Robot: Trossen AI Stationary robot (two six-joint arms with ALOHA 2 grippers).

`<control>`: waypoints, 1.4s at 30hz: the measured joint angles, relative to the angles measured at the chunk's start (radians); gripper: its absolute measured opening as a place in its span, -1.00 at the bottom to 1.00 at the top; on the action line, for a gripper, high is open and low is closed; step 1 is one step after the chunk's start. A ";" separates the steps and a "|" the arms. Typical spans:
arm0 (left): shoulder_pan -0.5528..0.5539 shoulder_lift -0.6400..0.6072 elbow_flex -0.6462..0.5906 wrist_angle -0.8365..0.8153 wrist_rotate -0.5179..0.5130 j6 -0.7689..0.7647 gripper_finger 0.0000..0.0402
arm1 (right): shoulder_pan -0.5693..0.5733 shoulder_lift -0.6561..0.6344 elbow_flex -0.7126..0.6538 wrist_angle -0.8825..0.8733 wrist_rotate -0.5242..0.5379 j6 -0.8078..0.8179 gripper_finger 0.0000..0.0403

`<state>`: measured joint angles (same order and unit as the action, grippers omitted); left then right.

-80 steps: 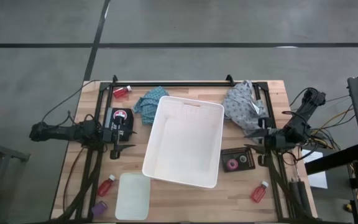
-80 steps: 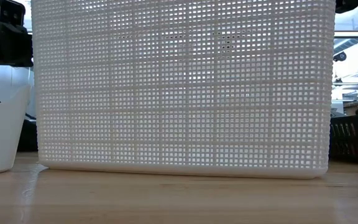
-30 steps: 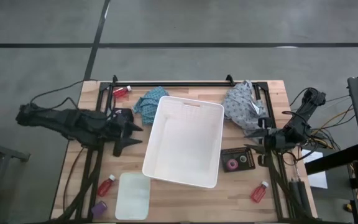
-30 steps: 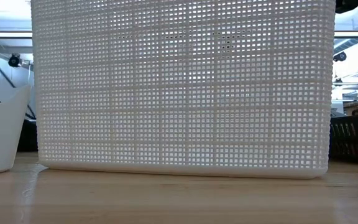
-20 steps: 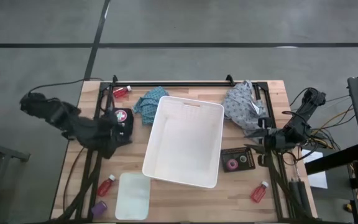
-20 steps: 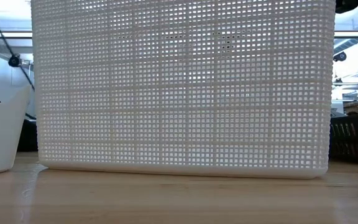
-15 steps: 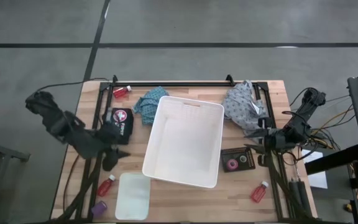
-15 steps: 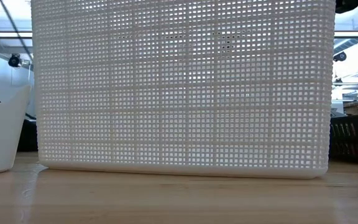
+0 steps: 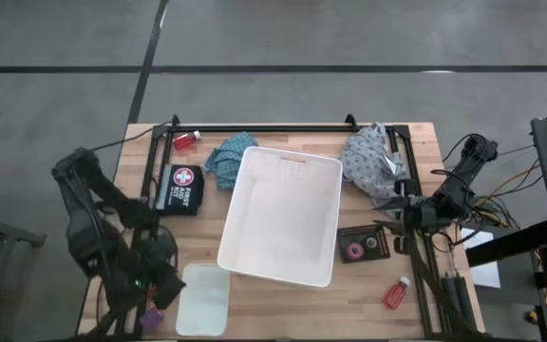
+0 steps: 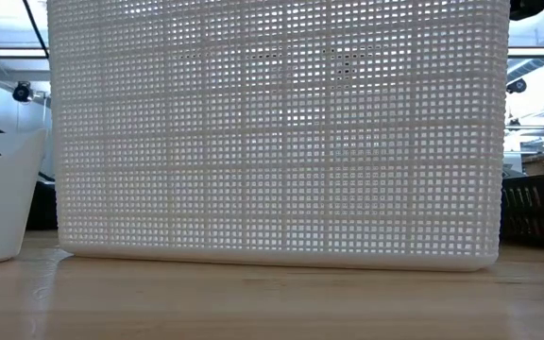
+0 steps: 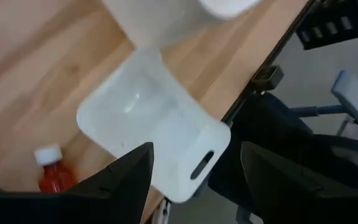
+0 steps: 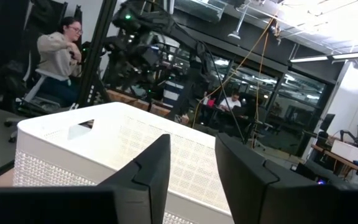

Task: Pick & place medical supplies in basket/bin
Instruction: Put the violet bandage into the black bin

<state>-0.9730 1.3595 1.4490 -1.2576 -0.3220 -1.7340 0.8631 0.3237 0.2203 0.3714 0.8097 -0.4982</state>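
My left gripper (image 11: pixel 194 180) hangs open above the table's near left part, pointing steeply down, and holds nothing. Below it lie a small red bottle with a white cap (image 11: pixel 55 173) and the small translucent tray (image 11: pixel 157 127), both flat on the wood. In the high view the left arm (image 9: pixel 150 271) hides that bottle. The large white basket (image 9: pixel 280 214) stands mid-table. A teal cloth (image 9: pixel 226 157) and a grey cloth (image 9: pixel 368 161) lie at the basket's far corners. My right gripper (image 12: pixel 194 177) waits at the right edge, open, holding nothing.
A black first-aid pouch (image 9: pixel 180 187) lies left of the basket. A flat black tray with a pink roll and a pale one sits to the basket's right. Red bottles lie at the far left (image 9: pixel 186 140) and the near right (image 9: pixel 397 292). People sit in the room beyond (image 12: pixel 58 53).
My left arm has swung from beside the first-aid pouch toward the table's near edge. Its gripper has tipped to point steeply down and now hangs over the near-left bottle and the small tray. The pouch stays where it lay.
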 joint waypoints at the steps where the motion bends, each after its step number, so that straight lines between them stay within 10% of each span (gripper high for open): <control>1: -0.008 0.013 0.000 0.000 0.010 -0.033 0.24 | 0.000 0.000 0.000 0.000 0.000 0.000 -0.40; 11: -0.027 0.153 -0.001 0.028 0.386 -0.296 0.20 | 0.000 0.000 0.000 0.000 0.000 0.000 -0.41; 26: -0.027 0.300 -0.001 0.106 0.587 -0.358 0.06 | 0.000 0.000 0.000 0.000 0.000 0.000 -0.38; 42: -0.025 0.308 -0.253 0.310 0.669 0.014 -0.09 | 0.000 0.000 0.000 0.000 0.000 0.000 -0.43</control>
<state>-0.9977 1.6672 1.1962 -0.9472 0.3475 -1.7200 0.8627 0.3237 0.2203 0.3714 0.8097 -0.4980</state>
